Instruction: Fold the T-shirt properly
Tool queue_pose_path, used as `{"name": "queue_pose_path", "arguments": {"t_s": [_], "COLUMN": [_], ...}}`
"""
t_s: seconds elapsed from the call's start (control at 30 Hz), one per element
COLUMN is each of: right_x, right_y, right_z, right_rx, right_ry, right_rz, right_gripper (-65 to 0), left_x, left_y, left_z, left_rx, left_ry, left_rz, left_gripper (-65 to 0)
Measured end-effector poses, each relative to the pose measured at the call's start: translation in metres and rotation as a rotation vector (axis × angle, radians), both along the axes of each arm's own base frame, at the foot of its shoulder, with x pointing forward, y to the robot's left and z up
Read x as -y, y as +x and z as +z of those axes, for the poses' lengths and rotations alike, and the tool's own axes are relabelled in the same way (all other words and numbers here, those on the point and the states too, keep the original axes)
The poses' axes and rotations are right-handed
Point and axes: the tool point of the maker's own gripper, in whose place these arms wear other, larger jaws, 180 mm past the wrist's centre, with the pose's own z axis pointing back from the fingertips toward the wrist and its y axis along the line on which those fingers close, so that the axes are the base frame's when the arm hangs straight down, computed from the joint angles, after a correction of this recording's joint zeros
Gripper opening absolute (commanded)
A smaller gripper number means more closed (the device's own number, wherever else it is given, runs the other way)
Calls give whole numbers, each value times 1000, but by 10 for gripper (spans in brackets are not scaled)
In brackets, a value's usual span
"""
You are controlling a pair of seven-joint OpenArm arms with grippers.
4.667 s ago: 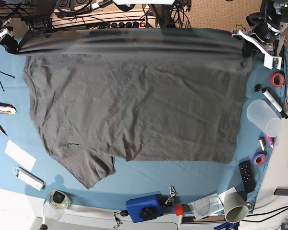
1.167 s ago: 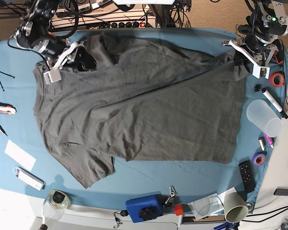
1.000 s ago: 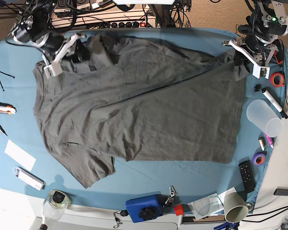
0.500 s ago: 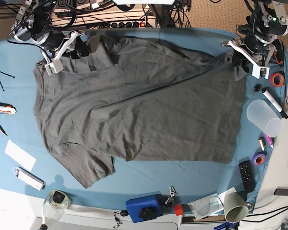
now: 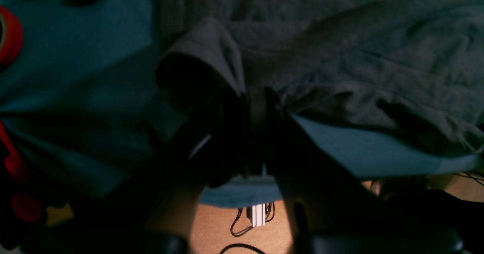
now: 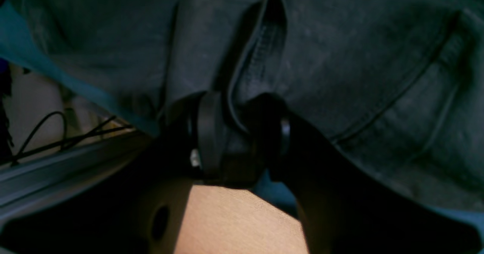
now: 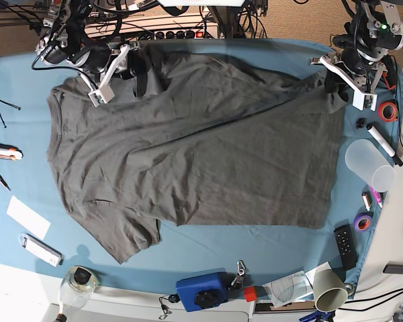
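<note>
The left gripper is clenched on the T-shirt, the right one is still closing: the left gripper pinches a hem corner, the right gripper has a sleeve fold between its jaws. The rest lies spread beyond the jaws on the blue surface. To fold well, both arms should probably lift evenly, keeping the edge taut. Count: one shirt, two grippers.
</note>
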Motion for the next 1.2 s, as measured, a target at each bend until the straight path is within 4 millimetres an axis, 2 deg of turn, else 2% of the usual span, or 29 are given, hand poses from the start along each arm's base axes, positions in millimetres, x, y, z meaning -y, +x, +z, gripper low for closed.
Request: {"name": "queue_pose_path", "arguments": {"t_s": [0.07,0.2,0.37,0.53,0.6,0.73,0.93,1.2], "right_x": [1,0,-9,-11,-4,24,55,58], "right_y": [1,-1,0,-27,-29,-34,-31,-31], "right_z": [0,5,36,48,55,63,78,80], "right_rx": [-1,-2,106,96,114,114,156,164], "right_ry": [-5,-43,-82,-115,-140,-194,-222,-219], "right_rz": [-8,22,85,113,96,19,-79,-81], "right_gripper": [-646,-650,-650,-650,-650,-650,-650,-650], "left_x": [0,0,0,0,0,0,0,0], "left_y": [0,0,0,0,0,0,0,0], "left_z": [0,0,0,0,0,0,0,0], "left_rx": [0,0,0,0,0,0,-1,-1], "left_ry": [0,0,0,0,0,0,0,0], "left_rz": [0,0,0,0,0,0,0,0], "left_gripper": [-550,-550,-551,-551,-551,-551,-551,-551]}}
